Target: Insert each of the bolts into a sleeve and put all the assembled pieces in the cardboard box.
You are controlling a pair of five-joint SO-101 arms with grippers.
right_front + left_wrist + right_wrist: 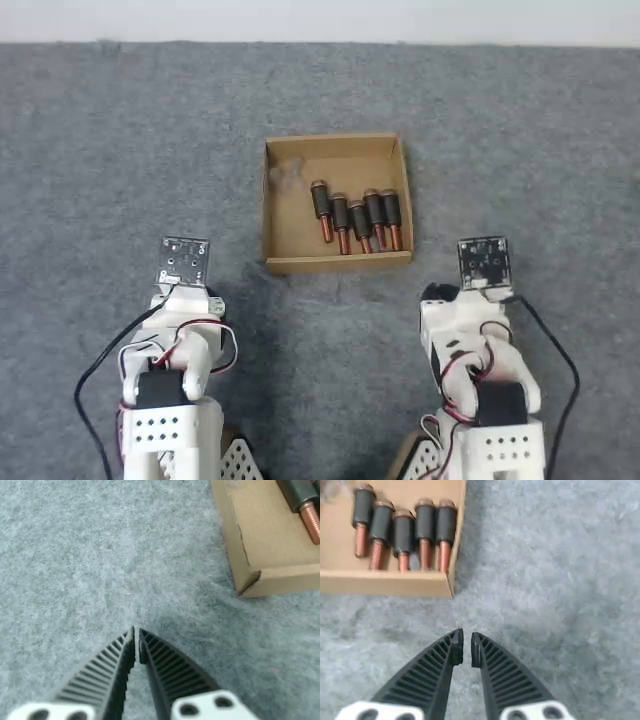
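five bolts (355, 218) in box (284, 205)

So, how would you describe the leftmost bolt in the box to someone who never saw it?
On the grey table, find the open cardboard box ahead of the two arms. Five bolts in black sleeves lie side by side in its right half. Yours is the bolt at the left end: bare cardboard lies on its left, and its head sits farthest from the arms.
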